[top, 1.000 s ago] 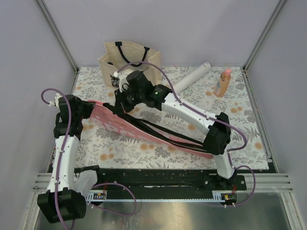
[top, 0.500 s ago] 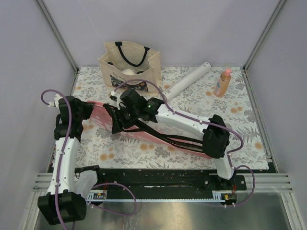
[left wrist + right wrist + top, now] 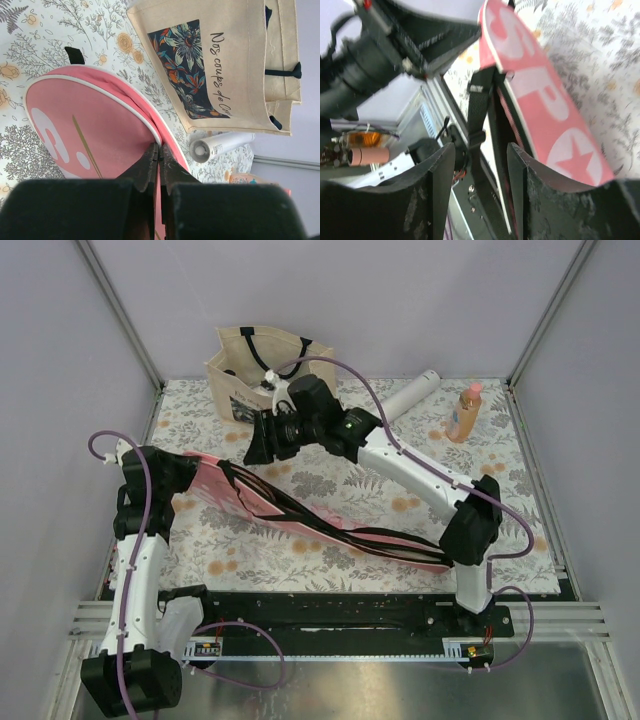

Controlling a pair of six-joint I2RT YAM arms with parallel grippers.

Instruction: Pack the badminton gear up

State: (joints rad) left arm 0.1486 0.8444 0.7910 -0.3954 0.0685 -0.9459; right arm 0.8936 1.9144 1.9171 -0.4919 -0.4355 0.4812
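Note:
The pink SPORT-lettered case lies slantwise across the mat, wide end at the left, with its black straps draped along it. My left gripper is shut on the white-piped edge of the case's wide end, jaws pinched together. My right gripper hovers open above the case, between it and the tote. In the right wrist view its open jaws hold nothing, and the strap and the case lie below. The long white tube lies at the back.
A beige cloth tote with dark straps stands at the back left, close behind my right gripper. A small orange bottle with a pink cap stands at the back right. The floral mat covers the table inside grey walls.
My right gripper has opened, dipped to the case, then lifted back toward the tote. The black straps now lie slack on the case. The left gripper keeps its hold.

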